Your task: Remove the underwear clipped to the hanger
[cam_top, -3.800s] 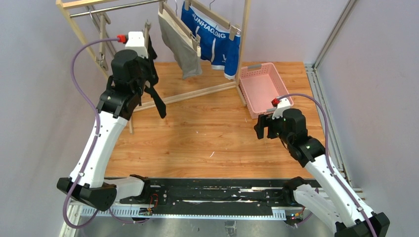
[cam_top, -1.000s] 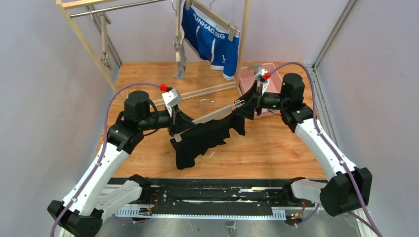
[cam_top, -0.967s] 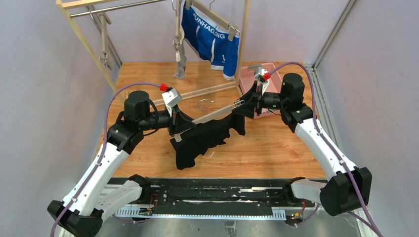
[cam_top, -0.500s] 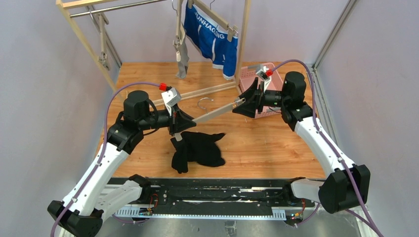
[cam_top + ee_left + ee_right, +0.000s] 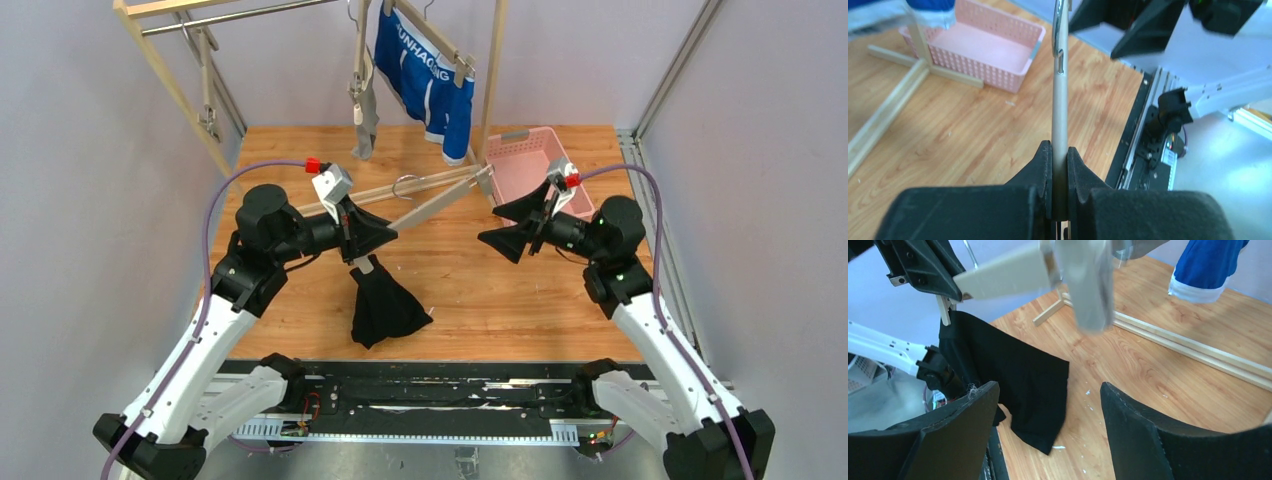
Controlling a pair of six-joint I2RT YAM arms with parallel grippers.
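My left gripper point(image 5: 385, 232) is shut on one end of a beige clip hanger point(image 5: 435, 198), whose far end points toward the rack. In the left wrist view the hanger bar point(image 5: 1060, 100) runs straight out from between the shut fingers point(image 5: 1044, 160). The black underwear point(image 5: 385, 305) hangs from the clip by my left gripper, its lower part resting on the table. My right gripper point(image 5: 490, 224) is open and empty, clear of the hanger. Its wrist view shows the black underwear point(image 5: 1013, 385) and the hanger's free clip point(image 5: 1088, 285). The grey underwear point(image 5: 365, 115) and blue underwear point(image 5: 425, 75) hang on the rack.
A wooden clothes rack point(image 5: 165, 75) stands at the back, its base rail lying across the table. A pink basket point(image 5: 530, 165) sits at the back right, also in the left wrist view point(image 5: 978, 45). Grey walls close in both sides.
The black underwear came off the right-hand clip and now hangs from the left clip only. My right gripper let go of the hanger and drew back right. The hanger swung toward the rack.
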